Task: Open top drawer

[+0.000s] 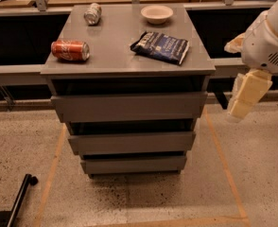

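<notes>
Hanging off the cabinet's (125, 63) right side, level with its upper front, the gripper (247, 96) is well apart from every drawer and holds nothing that can be seen; it is open. The top drawer (129, 107) sits directly under the cabinet's top, above the two narrower drawers, and appears shut, with a dark gap along its upper edge. Its front is flat, with no handle.

On the cabinet's top: a red can (70, 50) lying at the left, a silver can (92, 13) at the back left, a bowl (157, 13) at the back, and a bag (160, 47) at the right.

Assessment: the step in hand is the approach; no opening has begun. Recommended practice: bring the gripper round to the cabinet's front, centred on the top drawer, and hook the upper edge through the gap, since the panel offers no other purchase. Pull straight out, square to the cabinet, to avoid binding. Keep the arm below the top's overhang so the cans are not jolted into rolling.
</notes>
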`<control>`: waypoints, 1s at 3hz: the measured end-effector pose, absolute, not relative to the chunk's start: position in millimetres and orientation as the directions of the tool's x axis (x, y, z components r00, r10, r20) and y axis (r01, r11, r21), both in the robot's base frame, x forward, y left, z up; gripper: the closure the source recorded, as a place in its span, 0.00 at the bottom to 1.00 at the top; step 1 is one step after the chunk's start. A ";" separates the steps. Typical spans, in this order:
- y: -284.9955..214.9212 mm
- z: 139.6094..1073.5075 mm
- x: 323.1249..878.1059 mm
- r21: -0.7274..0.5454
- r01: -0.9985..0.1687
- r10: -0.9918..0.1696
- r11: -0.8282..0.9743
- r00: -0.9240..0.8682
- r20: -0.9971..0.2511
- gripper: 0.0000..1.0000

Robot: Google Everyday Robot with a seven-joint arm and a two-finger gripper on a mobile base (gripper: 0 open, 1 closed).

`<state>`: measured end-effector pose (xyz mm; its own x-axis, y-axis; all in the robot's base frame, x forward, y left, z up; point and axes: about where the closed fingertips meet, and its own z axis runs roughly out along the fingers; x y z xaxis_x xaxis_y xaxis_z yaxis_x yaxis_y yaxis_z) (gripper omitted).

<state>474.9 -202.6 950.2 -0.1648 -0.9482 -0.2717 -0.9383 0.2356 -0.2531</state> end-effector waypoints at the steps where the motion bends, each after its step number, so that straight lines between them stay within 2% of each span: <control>1: -202.2 947.5 477.3 -0.252 -0.939 -0.948 0.235 -0.164 -0.274 0.00; 2: -203.1 943.1 475.5 -0.249 -0.936 -0.948 0.250 -0.184 -0.260 0.00; 3: -195.3 924.2 484.3 -0.243 -0.931 -0.930 0.274 -0.192 -0.314 0.00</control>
